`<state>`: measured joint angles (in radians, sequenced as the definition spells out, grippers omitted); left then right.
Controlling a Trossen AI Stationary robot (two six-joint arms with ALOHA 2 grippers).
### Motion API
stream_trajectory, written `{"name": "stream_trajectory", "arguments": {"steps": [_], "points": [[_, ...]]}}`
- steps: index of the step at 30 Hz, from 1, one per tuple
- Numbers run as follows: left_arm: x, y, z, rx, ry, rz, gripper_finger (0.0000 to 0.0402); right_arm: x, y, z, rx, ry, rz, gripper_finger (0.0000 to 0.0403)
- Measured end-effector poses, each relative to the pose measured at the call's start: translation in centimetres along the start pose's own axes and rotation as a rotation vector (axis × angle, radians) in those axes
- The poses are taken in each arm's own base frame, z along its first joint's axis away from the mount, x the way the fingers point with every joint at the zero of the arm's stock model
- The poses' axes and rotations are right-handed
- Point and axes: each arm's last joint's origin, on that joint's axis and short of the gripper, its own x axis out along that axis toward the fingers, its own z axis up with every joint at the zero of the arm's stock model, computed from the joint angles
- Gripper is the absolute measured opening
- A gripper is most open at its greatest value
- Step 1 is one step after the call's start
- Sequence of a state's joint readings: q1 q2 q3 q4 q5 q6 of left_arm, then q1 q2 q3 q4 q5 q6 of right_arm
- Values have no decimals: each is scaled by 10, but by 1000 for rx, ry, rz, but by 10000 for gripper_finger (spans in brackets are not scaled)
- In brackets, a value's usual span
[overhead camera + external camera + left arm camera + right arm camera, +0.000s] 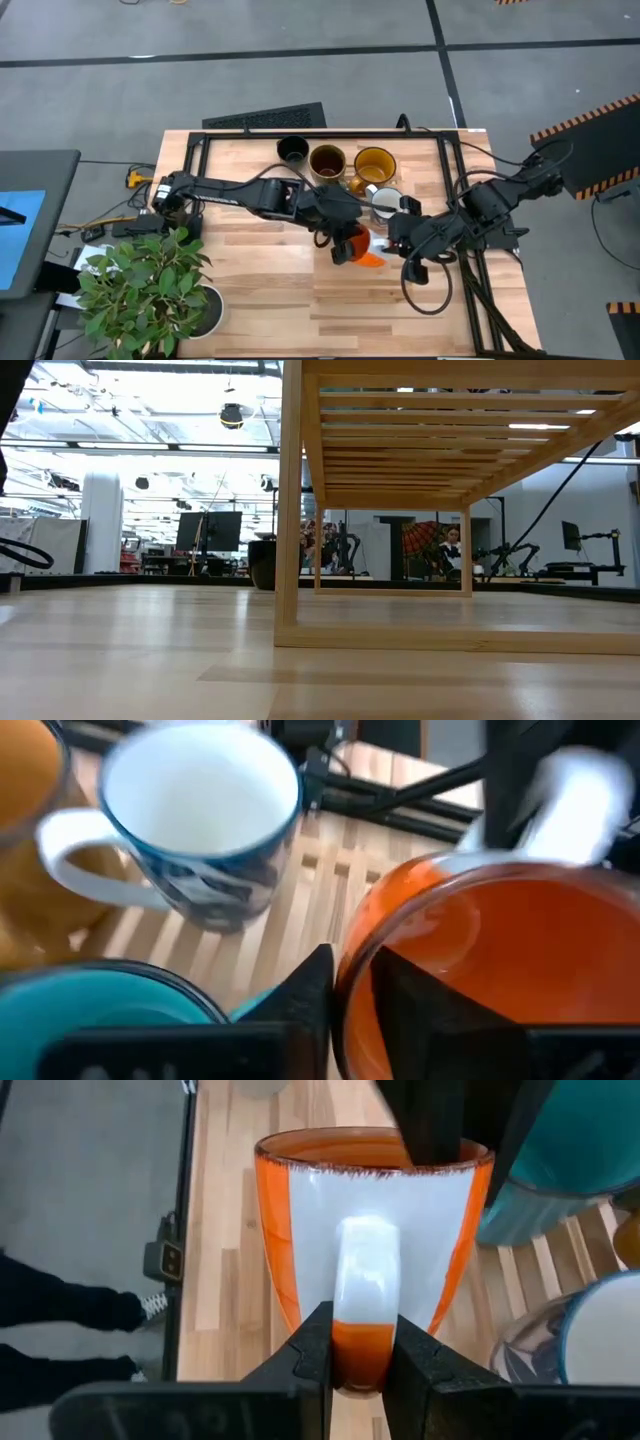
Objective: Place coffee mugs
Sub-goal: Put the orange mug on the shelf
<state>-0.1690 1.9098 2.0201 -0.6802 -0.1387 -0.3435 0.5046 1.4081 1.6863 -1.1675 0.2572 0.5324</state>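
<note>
The orange mug (366, 256) is near the middle of the slatted wooden rack (250, 240), between my two grippers. My left gripper (343, 246) has reached in from the table's left and is shut on it. My right gripper (393, 240) has come in from the right and is shut on its white handle. Behind them stand the black mug (292, 150), brown mug (327, 160) and mustard-yellow mug (374, 165). The white mug (200, 810) with a blue outside and the teal mug (100, 1005) stand close by the orange one. The low view shows no mug and no gripper. My left gripper grips the orange mug's rim (362, 945) with one finger (425, 995) inside the cup and one finger (310, 990) outside its wall. It comes slanting down from the table's left. My right gripper pinches the mug's white handle (365, 1295) between its two fingers near the handle's lower end, slanting down from the table's right. The mug's base is held clear of the rack.
A potted plant (150, 285) stands at the table's near left corner, and a keyboard (265, 117) lies beyond the far edge. Cables (480, 290) run along the right side. A person's legs (60, 1310) show on the floor beside the table. The rack's near left part is bare wood.
</note>
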Motion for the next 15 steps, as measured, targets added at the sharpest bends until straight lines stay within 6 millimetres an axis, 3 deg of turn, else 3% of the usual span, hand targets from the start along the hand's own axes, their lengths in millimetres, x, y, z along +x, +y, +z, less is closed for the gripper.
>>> {"name": "stream_trajectory", "arguments": {"steps": [9, 12, 15], "points": [[-55, 4, 20, 30, -100, -20, 134, -22, -1, -21, -13, 56, 4, 77], [-76, 5, 27, 69, -155, -7, 142, -29, 0, -44, 17, 73, 12, 77], [-86, 5, 29, 116, -186, 33, 142, -39, -4, -67, 110, 36, 73, 77]]}}
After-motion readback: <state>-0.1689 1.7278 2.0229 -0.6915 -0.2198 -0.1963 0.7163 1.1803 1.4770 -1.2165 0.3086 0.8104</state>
